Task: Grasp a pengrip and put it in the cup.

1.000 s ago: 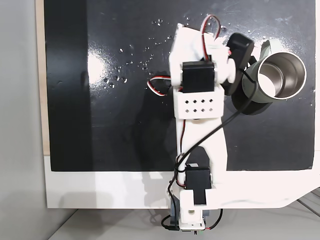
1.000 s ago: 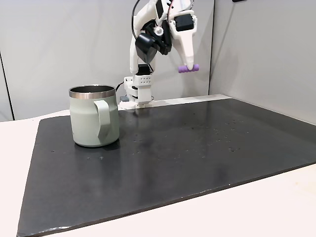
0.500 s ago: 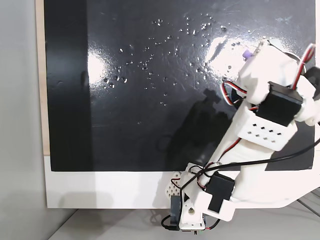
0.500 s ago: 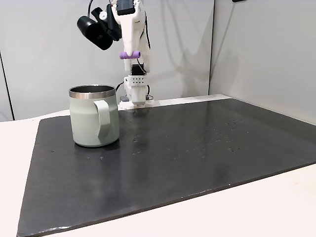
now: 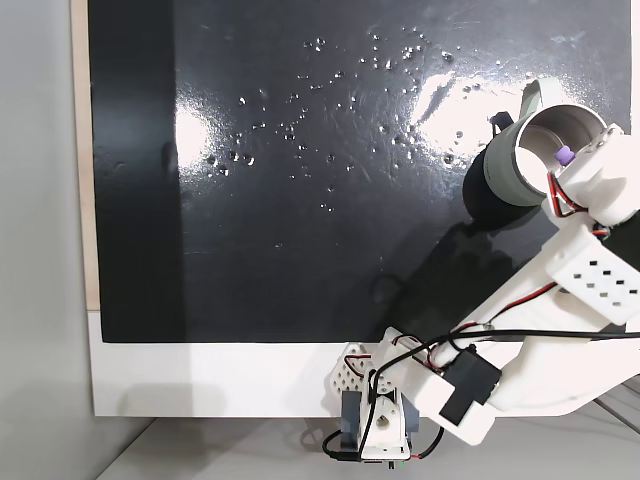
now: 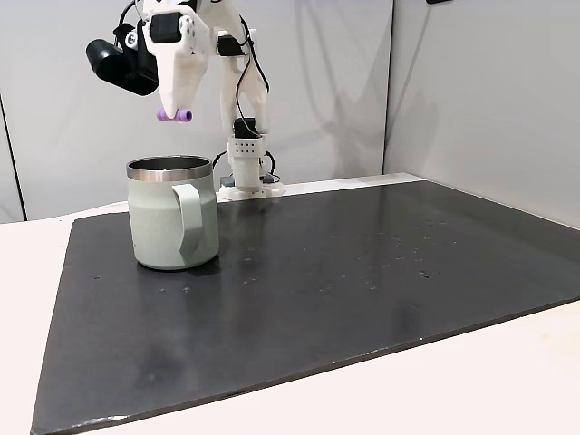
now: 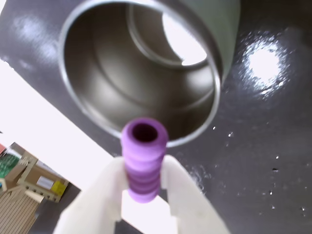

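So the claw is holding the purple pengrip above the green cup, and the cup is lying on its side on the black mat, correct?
Not quite: the cup stands upright on the black mat, its steel rim facing up, as the side-on fixed view shows. The rest holds: the claw is shut on the purple pengrip and holds it above the cup's opening, not yet inside.

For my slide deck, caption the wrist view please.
Gripper holds a purple pengrip above the steel-lined cup.

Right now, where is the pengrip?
The pengrip is pinched in the claw, held in the air just above the cup rim at the left of the side fixed view.
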You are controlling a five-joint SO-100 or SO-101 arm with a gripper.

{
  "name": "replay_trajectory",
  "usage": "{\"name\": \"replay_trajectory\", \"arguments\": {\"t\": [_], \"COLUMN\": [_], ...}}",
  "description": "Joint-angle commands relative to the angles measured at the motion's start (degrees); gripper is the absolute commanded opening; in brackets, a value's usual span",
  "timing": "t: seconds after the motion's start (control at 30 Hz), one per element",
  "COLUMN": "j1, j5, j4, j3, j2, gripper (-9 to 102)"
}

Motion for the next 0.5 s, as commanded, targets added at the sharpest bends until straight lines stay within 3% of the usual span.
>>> {"name": "replay_trajectory", "arguments": {"t": [0.0,0.47], "j1": [0.97,0.62], "j5": [-0.88,-0.26], "j4": [-0.53,-0.26], "j3": [-3.25,-8.26], "j2": [-2.20,-11.07], "gripper": [0,0]}}
